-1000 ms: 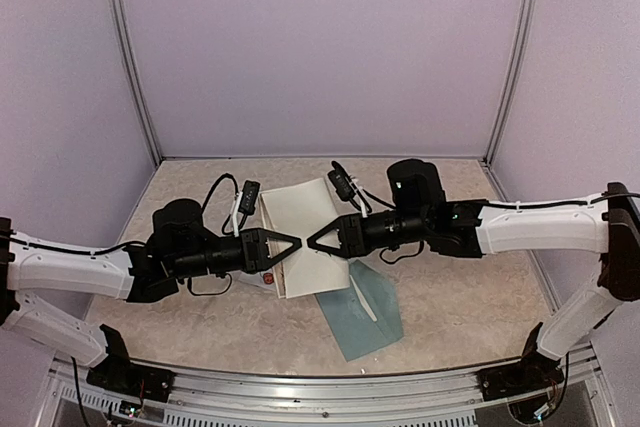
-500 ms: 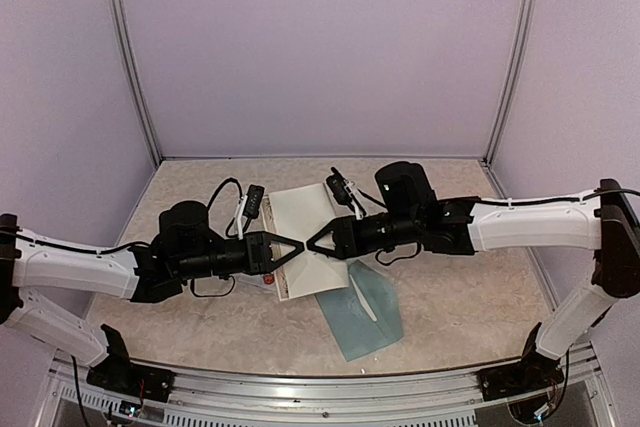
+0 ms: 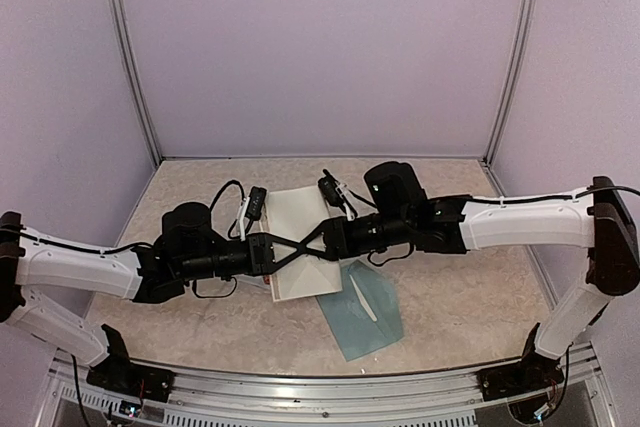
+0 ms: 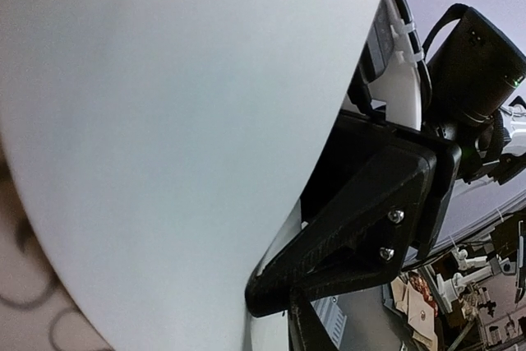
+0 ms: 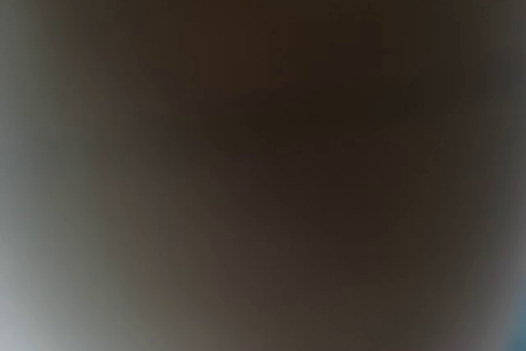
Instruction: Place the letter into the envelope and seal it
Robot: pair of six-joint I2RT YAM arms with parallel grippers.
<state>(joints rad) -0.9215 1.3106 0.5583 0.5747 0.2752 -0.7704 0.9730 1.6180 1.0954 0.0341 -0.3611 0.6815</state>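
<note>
Just far-left of the flat teal envelope (image 3: 366, 315), the white letter (image 3: 298, 209) is met by the crossed left gripper (image 3: 305, 250) and right gripper (image 3: 291, 244), their closure not discernible, and could be creased or dropped by clashing fingers.

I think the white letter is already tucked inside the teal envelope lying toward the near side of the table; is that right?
Not quite: the white letter is outside the teal envelope, beside it and farther back, as the top external view shows. The envelope does lie toward the near side of the table.
</note>
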